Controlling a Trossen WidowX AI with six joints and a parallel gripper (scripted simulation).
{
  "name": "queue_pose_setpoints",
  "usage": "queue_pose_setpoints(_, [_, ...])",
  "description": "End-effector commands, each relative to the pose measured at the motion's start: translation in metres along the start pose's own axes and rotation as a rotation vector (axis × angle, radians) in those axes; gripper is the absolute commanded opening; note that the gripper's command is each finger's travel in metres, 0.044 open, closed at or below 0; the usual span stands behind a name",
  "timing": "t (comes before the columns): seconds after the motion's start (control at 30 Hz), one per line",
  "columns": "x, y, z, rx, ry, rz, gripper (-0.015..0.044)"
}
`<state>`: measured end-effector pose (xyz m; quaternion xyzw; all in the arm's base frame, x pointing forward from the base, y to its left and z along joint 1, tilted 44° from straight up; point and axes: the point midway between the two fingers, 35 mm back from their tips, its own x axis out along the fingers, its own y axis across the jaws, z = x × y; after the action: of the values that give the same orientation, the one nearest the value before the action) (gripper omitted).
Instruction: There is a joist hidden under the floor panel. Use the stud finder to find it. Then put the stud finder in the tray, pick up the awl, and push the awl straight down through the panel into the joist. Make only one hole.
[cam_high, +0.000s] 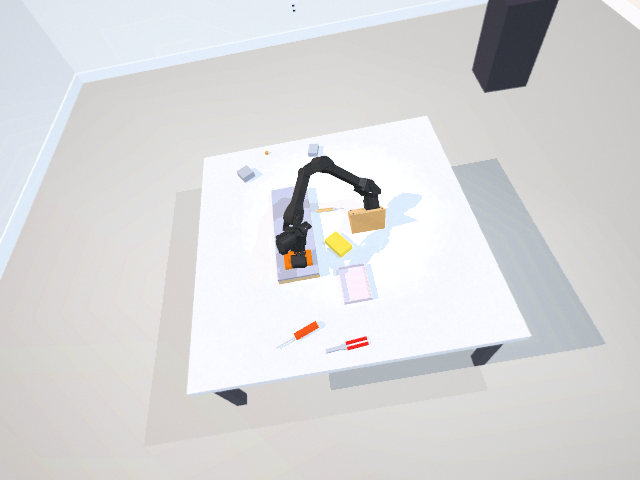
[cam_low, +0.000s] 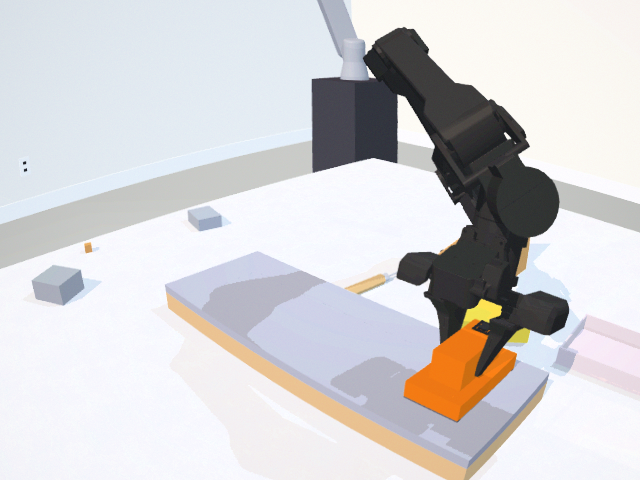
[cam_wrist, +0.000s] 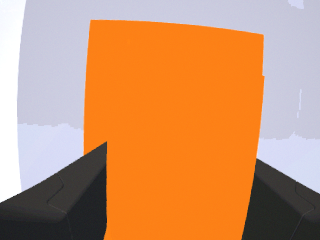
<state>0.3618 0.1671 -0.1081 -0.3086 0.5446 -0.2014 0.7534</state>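
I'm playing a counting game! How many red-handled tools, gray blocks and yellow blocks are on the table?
Red-handled tools: 2
Gray blocks: 2
Yellow blocks: 1
Total: 5

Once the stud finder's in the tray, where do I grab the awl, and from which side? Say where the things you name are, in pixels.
I'd grip the middle of the awl's wooden handle (cam_high: 325, 209) (cam_low: 367, 284), coming from above, fingers across its width. It lies flat beside the floor panel (cam_high: 312, 240) (cam_low: 289, 330), and the handle is thicker than the thin metal shaft (cam_high: 338, 208).
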Motion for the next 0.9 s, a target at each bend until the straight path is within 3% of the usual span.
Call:
queue_pose_setpoints(0.0, [0.0, 0.011, 0.0, 0.0, 0.0, 0.005, 0.0])
queue_pose_setpoints(0.87, [0.0, -0.007, 0.0, 0.0, 0.0, 0.004, 0.0])
